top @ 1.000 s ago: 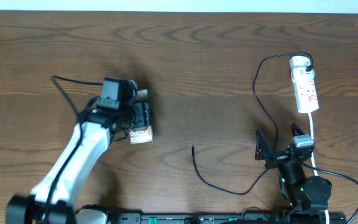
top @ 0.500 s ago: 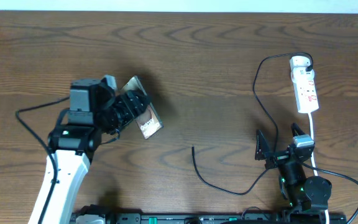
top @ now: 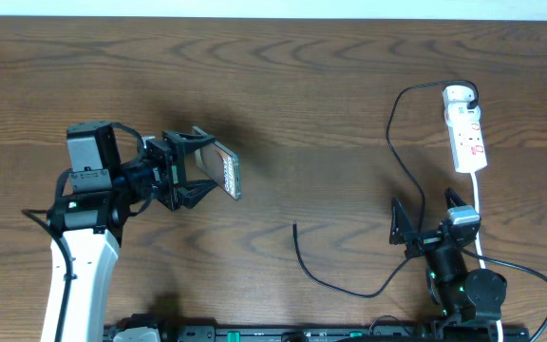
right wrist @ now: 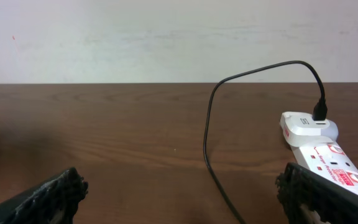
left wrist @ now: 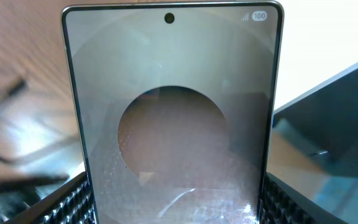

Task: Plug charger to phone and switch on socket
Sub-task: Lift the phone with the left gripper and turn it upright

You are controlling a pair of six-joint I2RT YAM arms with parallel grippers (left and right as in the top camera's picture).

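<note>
The wooden counter carries everything, and the socket serves as landmark at its far right. The left arm, white with a black wrist, reaches up from the near edge, well to the left of the socket. Its left pincer grips the phone by the long edges, lifted off the counter and tilted on edge; in the left wrist view the phone fills the frame, screen toward the camera, with a ridged finger on each side. The right pincer sits near the front edge, just below the socket, its jaws spread wide with nothing between them. The charger is plugged into the rounded white plug at the socket's far end, loops leftward, passes close by the right pincer, and ends in a free tip on bare wood between phone and socket. The socket's white cord runs toward the front edge beside the right arm.
</note>
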